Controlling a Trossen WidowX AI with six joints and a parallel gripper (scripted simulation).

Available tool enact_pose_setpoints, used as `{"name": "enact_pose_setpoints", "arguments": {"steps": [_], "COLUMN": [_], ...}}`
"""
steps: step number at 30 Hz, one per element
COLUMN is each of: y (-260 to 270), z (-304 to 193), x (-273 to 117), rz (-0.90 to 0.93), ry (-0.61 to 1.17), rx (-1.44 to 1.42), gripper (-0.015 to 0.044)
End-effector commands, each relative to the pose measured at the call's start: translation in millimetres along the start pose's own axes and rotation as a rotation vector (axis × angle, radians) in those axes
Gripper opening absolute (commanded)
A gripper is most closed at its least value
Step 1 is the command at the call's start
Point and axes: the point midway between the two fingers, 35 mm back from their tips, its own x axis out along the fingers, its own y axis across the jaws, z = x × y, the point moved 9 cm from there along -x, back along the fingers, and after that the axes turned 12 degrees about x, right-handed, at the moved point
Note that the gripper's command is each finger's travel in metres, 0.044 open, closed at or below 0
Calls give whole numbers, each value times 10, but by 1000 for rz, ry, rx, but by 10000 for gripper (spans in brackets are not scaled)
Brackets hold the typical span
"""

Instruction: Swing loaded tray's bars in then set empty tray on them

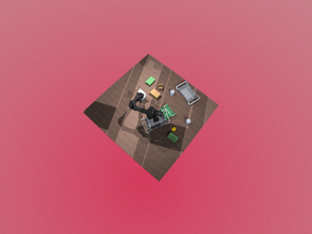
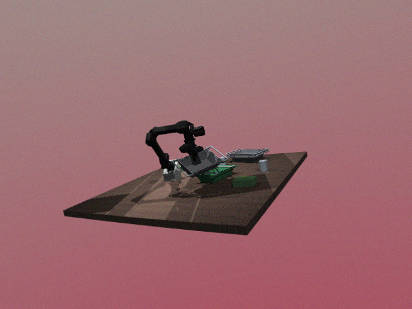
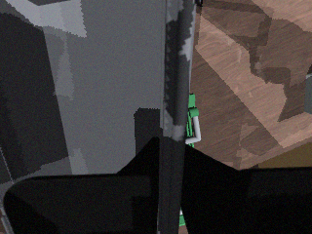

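Brown wood makes up the surface [image 1: 130,145] [image 2: 159,212]; above it the claw [image 1: 156,119] [image 2: 196,162] [image 3: 162,142] is clamped on a side wall of the tilted, empty grey tray [image 1: 161,123] [image 2: 209,161] [image 3: 107,73]. Just beyond, lower, stands the loaded green tray [image 1: 171,111] [image 2: 217,175] [image 3: 192,100], bars swung inward.

In the top view, the arm and the held gray tray [image 1: 157,124] [image 2: 200,163] [image 3: 112,73] cover part of the green tray [image 1: 169,110] [image 2: 217,174] [image 3: 192,102] near center; its red blocks seem too small to count, perhaps 2 showing. The wrist view's left edge crops the gray tray.
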Motion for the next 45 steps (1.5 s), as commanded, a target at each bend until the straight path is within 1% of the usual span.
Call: {"name": "enact_pose_setpoints", "arguments": {"steps": [1, 15, 31, 45], "y": [-61, -335, -784, -806], "z": [-158, -735, -1334, -1358], "x": [-87, -135, -148, -148], "rz": [18, 34, 66, 68], "ry": [13, -18, -64, -66], "rx": [-23, -116, -216, -220], "gripper": [0, 0, 0, 0]}}
